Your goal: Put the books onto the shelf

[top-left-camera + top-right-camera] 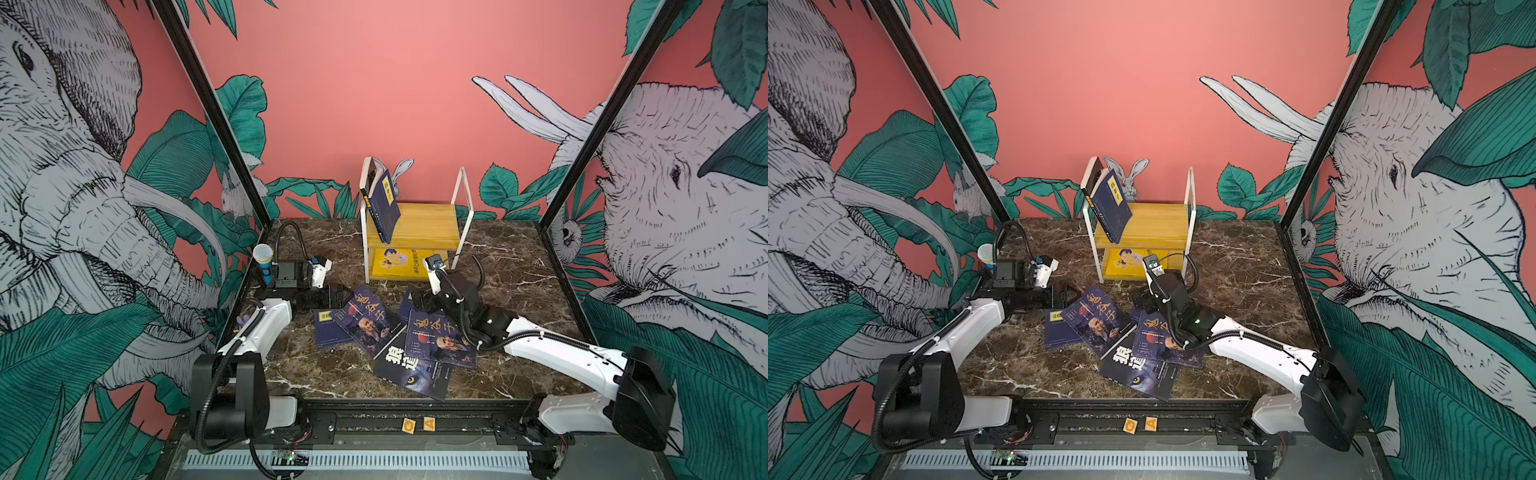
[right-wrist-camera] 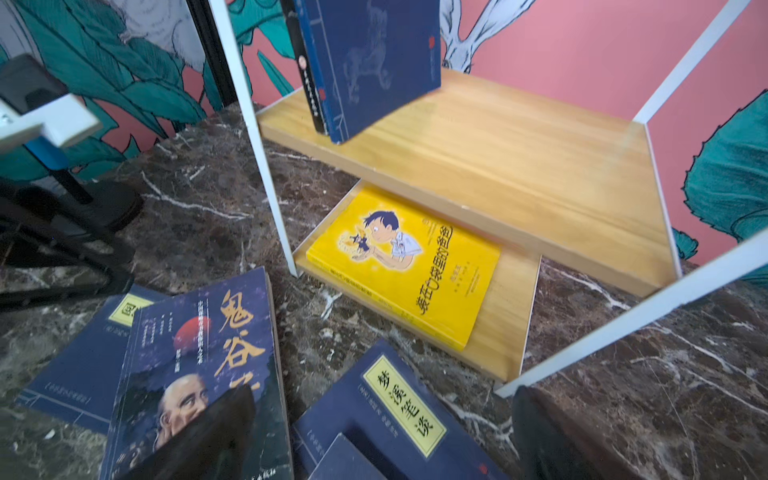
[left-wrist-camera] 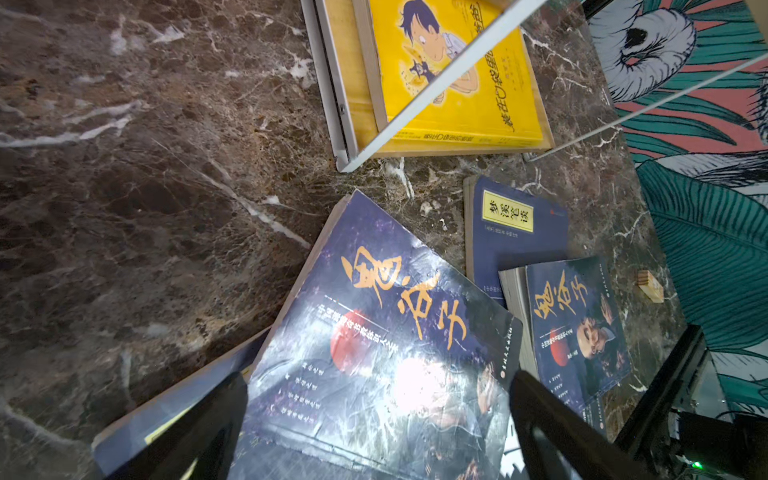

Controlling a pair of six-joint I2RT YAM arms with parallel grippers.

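Observation:
The shelf stands at the back middle, and one navy book leans on its top board against the left end. Five books lie overlapping on the marble: a navy one, two purple portrait ones, a black wolf-eye one, and another navy one. My left gripper is open over the left purple book. My right gripper is open well above the labelled navy book in front of the shelf, holding nothing.
A bright yellow cartoon book lies on the lower board. A brownish-black book leans behind the navy one on top. A blue microphone stands at the left edge. Black frame posts flank the table, and letter blocks sit on the front rail.

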